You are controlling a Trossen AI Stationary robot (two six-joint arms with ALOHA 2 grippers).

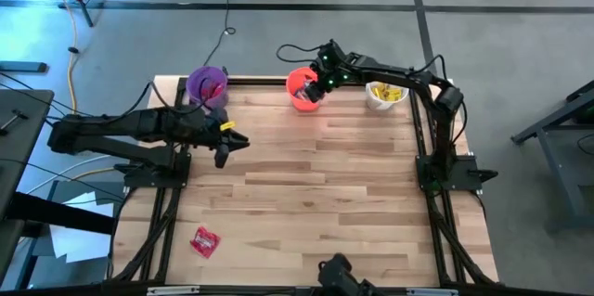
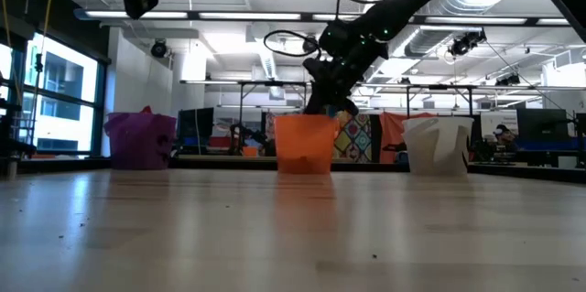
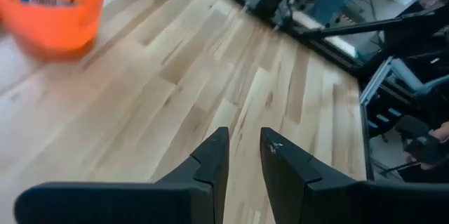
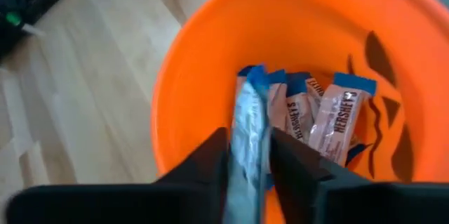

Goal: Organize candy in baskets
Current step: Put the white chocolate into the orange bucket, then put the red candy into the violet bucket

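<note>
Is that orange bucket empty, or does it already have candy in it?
Not empty. Several blue-and-white bars lie inside the orange bucket, and the right gripper above it has another bar between its fingers.

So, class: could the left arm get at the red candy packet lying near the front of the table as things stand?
Probably yes. The red packet lies alone on bare table on the left arm's side, and the left gripper hangs over the boards holding nothing, with nothing between them.
</note>
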